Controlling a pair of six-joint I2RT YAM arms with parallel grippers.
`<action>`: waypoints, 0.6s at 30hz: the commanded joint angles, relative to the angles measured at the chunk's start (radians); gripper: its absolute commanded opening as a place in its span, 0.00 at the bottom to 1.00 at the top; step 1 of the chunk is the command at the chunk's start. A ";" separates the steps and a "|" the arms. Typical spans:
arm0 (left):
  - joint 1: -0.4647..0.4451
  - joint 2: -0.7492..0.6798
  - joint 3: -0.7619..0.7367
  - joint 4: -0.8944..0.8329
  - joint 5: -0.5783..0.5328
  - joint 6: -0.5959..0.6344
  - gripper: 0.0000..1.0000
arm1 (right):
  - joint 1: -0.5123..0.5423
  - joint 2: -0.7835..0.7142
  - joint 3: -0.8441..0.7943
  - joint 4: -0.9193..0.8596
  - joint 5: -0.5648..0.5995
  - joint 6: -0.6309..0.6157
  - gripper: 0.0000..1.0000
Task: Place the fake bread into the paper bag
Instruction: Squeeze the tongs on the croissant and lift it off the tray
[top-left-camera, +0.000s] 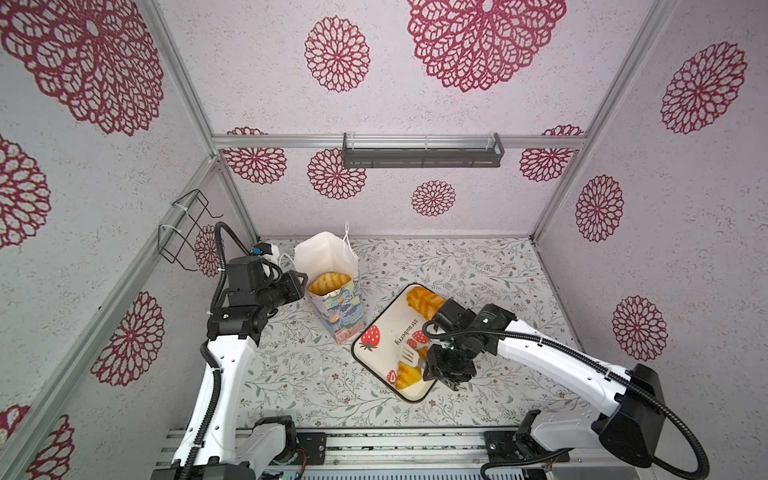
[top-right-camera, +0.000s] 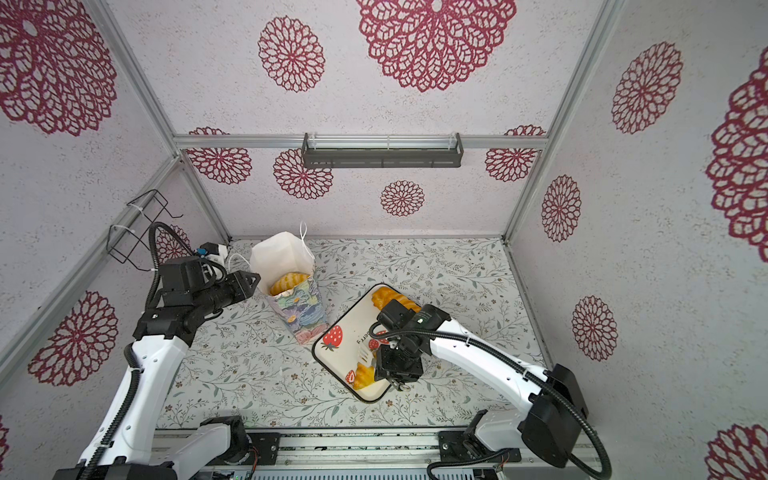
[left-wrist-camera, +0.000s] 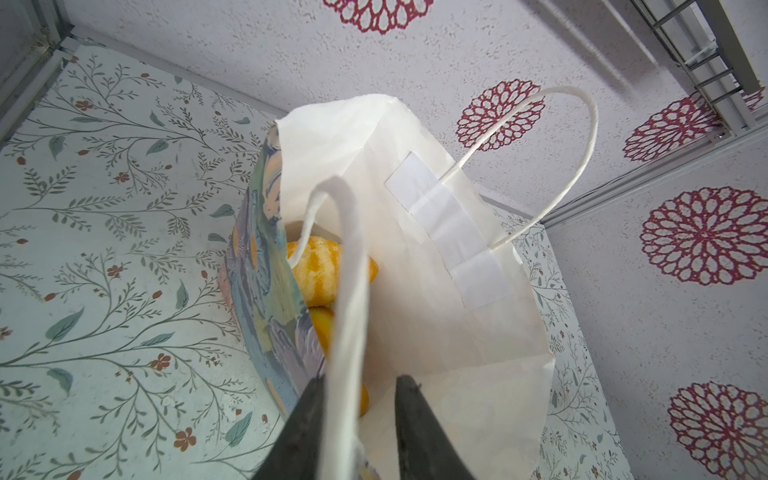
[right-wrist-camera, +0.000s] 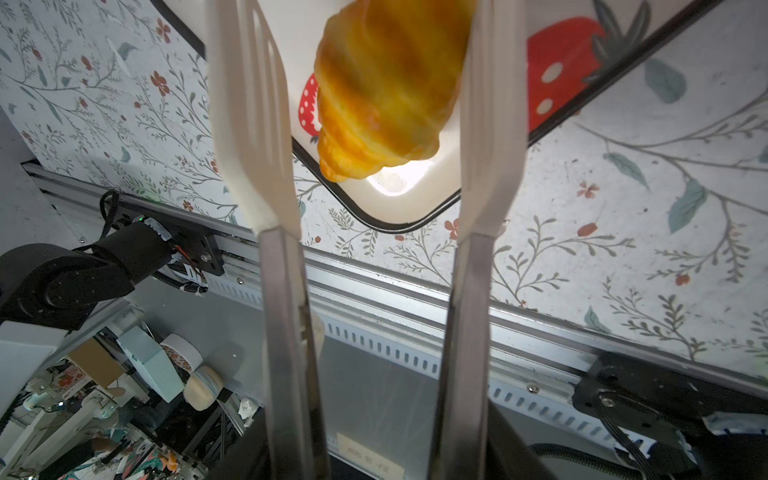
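The paper bag (top-left-camera: 332, 307) (top-right-camera: 299, 316) stands upright at the back left, mouth open, with fake bread (top-left-camera: 328, 281) (left-wrist-camera: 318, 266) inside. My left gripper (top-left-camera: 305, 280) (left-wrist-camera: 361, 380) is open astride the bag's white handle. My right gripper (top-left-camera: 430, 365) (right-wrist-camera: 374, 457) is shut on tongs (top-left-camera: 409, 356) (right-wrist-camera: 257, 124) with white blades. The blades flank a croissant (top-left-camera: 405, 376) (top-right-camera: 363, 376) (right-wrist-camera: 386, 91) at the tray's near end. It touches one blade, and a gap separates it from the other. A long loaf (top-left-camera: 424, 303) (top-right-camera: 390, 299) lies at the tray's far end.
The strawberry-print tray (top-left-camera: 386, 328) (right-wrist-camera: 399, 199) lies tilted right of the bag on the floral mat. A wire basket (top-left-camera: 187, 232) hangs on the left wall and a grey shelf (top-left-camera: 422, 153) on the back wall. A metal rail (top-left-camera: 374, 449) runs along the front edge.
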 joint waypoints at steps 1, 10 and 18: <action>-0.009 -0.006 0.027 0.010 0.002 0.017 0.32 | -0.007 0.017 0.058 -0.015 0.035 -0.080 0.56; -0.008 -0.002 0.027 0.009 -0.004 0.017 0.33 | -0.005 0.033 0.112 -0.148 0.163 -0.138 0.56; -0.008 0.001 0.027 0.009 -0.001 0.018 0.33 | 0.050 0.031 0.068 -0.080 0.116 -0.103 0.57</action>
